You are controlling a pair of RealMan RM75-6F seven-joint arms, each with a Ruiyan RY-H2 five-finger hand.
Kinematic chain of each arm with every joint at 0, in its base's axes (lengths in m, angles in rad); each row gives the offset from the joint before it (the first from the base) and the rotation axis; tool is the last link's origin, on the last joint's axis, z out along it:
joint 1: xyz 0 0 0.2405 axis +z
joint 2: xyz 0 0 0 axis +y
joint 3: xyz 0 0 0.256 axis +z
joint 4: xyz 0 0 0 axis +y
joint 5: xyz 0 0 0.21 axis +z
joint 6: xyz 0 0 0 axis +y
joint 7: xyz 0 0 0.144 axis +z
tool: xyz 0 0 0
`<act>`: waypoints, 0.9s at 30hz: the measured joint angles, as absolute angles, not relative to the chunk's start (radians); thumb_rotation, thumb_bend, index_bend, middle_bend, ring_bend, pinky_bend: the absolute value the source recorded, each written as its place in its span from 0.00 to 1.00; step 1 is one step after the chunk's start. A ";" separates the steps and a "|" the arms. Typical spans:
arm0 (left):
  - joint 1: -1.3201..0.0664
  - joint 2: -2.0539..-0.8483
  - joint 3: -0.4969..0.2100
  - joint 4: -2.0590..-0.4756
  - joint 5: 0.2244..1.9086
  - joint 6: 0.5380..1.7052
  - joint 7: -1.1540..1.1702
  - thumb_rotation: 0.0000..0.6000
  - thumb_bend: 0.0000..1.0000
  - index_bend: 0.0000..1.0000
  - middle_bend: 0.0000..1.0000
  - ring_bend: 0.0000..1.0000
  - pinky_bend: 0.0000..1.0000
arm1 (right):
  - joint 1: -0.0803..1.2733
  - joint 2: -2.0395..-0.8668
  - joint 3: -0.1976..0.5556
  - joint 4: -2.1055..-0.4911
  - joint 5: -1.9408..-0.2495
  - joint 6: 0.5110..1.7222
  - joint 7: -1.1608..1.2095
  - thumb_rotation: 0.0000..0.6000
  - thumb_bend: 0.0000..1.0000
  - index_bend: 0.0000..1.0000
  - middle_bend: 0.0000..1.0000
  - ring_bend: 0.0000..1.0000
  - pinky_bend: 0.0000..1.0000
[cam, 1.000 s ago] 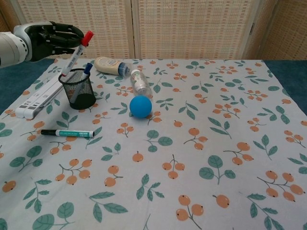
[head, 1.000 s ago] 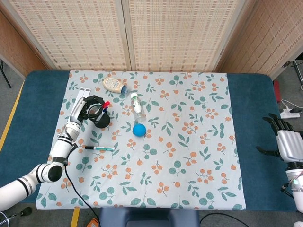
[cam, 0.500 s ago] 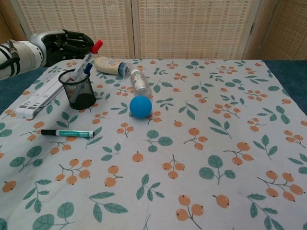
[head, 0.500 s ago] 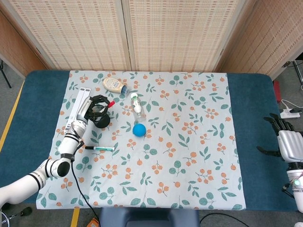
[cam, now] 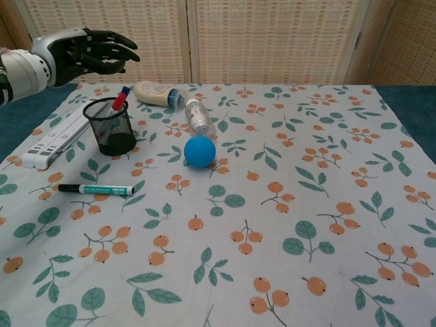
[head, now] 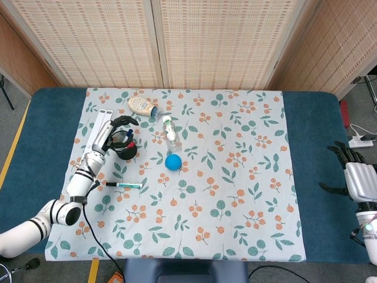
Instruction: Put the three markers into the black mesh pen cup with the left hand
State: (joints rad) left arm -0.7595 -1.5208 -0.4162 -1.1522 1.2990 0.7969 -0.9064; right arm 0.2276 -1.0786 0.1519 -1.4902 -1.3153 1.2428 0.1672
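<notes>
The black mesh pen cup stands at the left of the flowered cloth. A red-capped marker leans inside it, next to a blue-capped one, mostly hidden. A green marker lies flat on the cloth in front of the cup. My left hand hovers above the cup, fingers spread and holding nothing. My right hand hovers open at the far right edge of the table.
A blue ball sits near the middle, with a clear bottle lying behind it and a beige squeeze bottle further back. A white ruler-like strip lies left of the cup.
The left hand has let go of the red-capped marker, which dropped into the cup, and has lifted with fingers spread. The right hand has not moved.
</notes>
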 measured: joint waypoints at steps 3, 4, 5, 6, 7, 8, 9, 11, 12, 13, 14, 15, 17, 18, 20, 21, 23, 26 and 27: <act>-0.703 -1.495 -0.395 -1.268 1.306 0.909 -0.774 1.00 0.42 0.40 0.40 0.15 0.19 | 0.228 -1.079 0.152 -1.486 -1.315 1.239 0.171 1.00 0.02 0.17 0.06 0.12 0.17; -0.683 -1.490 -0.387 -1.304 1.307 0.949 -0.718 1.00 0.42 0.40 0.41 0.16 0.19 | 0.229 -1.080 0.152 -1.485 -1.315 1.237 0.173 1.00 0.02 0.17 0.06 0.12 0.17; -0.654 -1.487 -0.373 -1.352 1.309 1.009 -0.632 1.00 0.42 0.40 0.41 0.16 0.19 | 0.230 -1.080 0.151 -1.485 -1.315 1.235 0.174 1.00 0.02 0.17 0.06 0.12 0.17; -0.631 -1.488 -0.361 -1.387 1.312 1.058 -0.561 1.00 0.42 0.40 0.41 0.16 0.19 | 0.231 -1.080 0.150 -1.484 -1.316 1.233 0.174 1.00 0.03 0.17 0.06 0.12 0.17; -0.606 -1.490 -0.348 -1.419 1.317 1.112 -0.484 1.00 0.42 0.40 0.41 0.16 0.19 | 0.232 -1.081 0.149 -1.484 -1.318 1.231 0.174 1.00 0.03 0.17 0.06 0.12 0.17; -0.562 -1.501 -0.320 -1.464 1.331 1.211 -0.349 1.00 0.42 0.40 0.40 0.16 0.19 | 0.233 -1.081 0.148 -1.484 -1.320 1.229 0.173 1.00 0.03 0.17 0.06 0.12 0.17; -0.544 -1.508 -0.307 -1.479 1.338 1.254 -0.293 1.00 0.42 0.40 0.40 0.16 0.19 | 0.234 -1.082 0.147 -1.484 -1.321 1.228 0.171 1.00 0.02 0.17 0.06 0.12 0.17; -0.475 -1.542 -0.254 -1.513 1.371 1.408 -0.099 1.00 0.42 0.40 0.39 0.16 0.19 | 0.235 -1.083 0.146 -1.485 -1.322 1.226 0.167 1.00 0.02 0.17 0.06 0.12 0.17; -0.444 -1.563 -0.228 -1.521 1.386 1.474 -0.021 1.00 0.42 0.40 0.38 0.16 0.19 | 0.236 -1.084 0.145 -1.487 -1.324 1.226 0.164 1.00 0.02 0.17 0.06 0.12 0.17; -0.411 -1.586 -0.199 -1.524 1.401 1.537 0.052 1.00 0.42 0.40 0.38 0.16 0.19 | 0.236 -1.084 0.144 -1.488 -1.325 1.226 0.161 1.00 0.02 0.17 0.06 0.12 0.17; -0.371 -1.618 -0.161 -1.524 1.416 1.614 0.135 1.00 0.42 0.40 0.38 0.16 0.19 | 0.236 -1.084 0.144 -1.490 -1.327 1.227 0.159 1.00 0.02 0.17 0.06 0.12 0.17; -0.346 -1.639 -0.136 -1.522 1.423 1.662 0.187 1.00 0.42 0.40 0.38 0.16 0.19 | 0.236 -1.084 0.143 -1.492 -1.329 1.230 0.157 1.00 0.02 0.17 0.06 0.12 0.17; -0.310 -1.677 -0.100 -1.512 1.433 1.739 0.273 1.00 0.42 0.40 0.37 0.16 0.19 | 0.236 -1.084 0.142 -1.495 -1.330 1.233 0.154 1.00 0.02 0.17 0.06 0.12 0.17; -0.300 -1.694 -0.089 -1.505 1.436 1.757 0.295 1.00 0.42 0.40 0.37 0.16 0.19 | 0.235 -1.084 0.143 -1.496 -1.329 1.234 0.153 1.00 0.02 0.17 0.06 0.12 0.17; -0.280 -1.747 -0.067 -1.476 1.446 1.764 0.316 1.00 0.42 0.40 0.35 0.16 0.19 | 0.234 -1.083 0.144 -1.497 -1.326 1.236 0.153 1.00 0.02 0.17 0.06 0.12 0.17; -0.273 -1.775 -0.061 -1.457 1.451 1.754 0.319 1.00 0.42 0.39 0.34 0.16 0.19 | 0.234 -1.083 0.145 -1.497 -1.326 1.237 0.153 1.00 0.02 0.17 0.06 0.12 0.17; -0.263 -1.837 -0.051 -1.402 1.465 1.720 0.329 1.00 0.42 0.38 0.34 0.15 0.18 | 0.234 -1.083 0.145 -1.496 -1.326 1.237 0.153 1.00 0.02 0.17 0.06 0.12 0.17; -0.256 -1.931 -0.043 -1.305 1.488 1.690 0.387 1.00 0.42 0.37 0.31 0.14 0.18 | 0.235 -1.083 0.144 -1.495 -1.327 1.234 0.158 1.00 0.02 0.17 0.06 0.12 0.17; -0.256 -1.960 -0.042 -1.277 1.493 1.684 0.407 1.00 0.42 0.36 0.30 0.14 0.18 | 0.235 -1.082 0.144 -1.494 -1.327 1.232 0.160 1.00 0.02 0.17 0.06 0.12 0.17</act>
State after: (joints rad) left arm -0.2563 -1.9600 -0.0422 -1.2768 1.4927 1.6836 0.4073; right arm 0.2349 -1.0825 0.1437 -1.4940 -1.3267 1.2323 0.1595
